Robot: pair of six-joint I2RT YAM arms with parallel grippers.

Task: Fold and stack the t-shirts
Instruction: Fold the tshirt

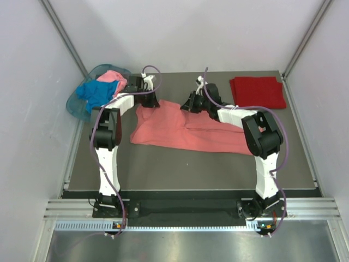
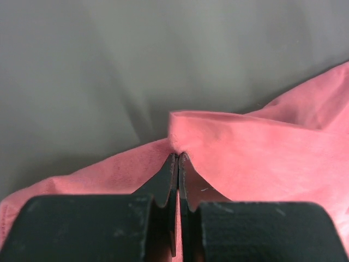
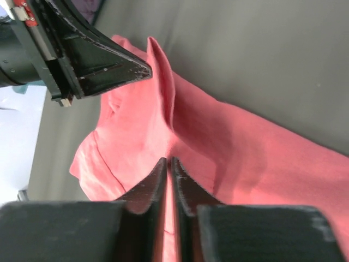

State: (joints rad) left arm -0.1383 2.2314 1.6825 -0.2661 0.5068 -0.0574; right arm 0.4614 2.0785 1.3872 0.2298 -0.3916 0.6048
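Grey table [image 1: 191,169] carries the salmon shirt [image 1: 180,128], spread mid-surface. Its far left edge rises as a fold clenched in the left pincer [image 2: 178,155]; nearby, the right pincer [image 3: 169,160] pinches the far edge too.

The salmon-coral t-shirt [image 1: 180,128] lies spread and rumpled across the middle of the desk [image 1: 163,169]. Its far edge is pinched up into a ridge between my left hand [image 2: 178,155] and my right hand [image 3: 169,161], both closed on the cloth. The dark red t-shirt [image 1: 257,91] lies folded flat at the far right corner. The bright blue t-shirt [image 1: 95,93] and the light pink t-shirt [image 1: 112,76] are heaped together, crumpled, at the far left corner.
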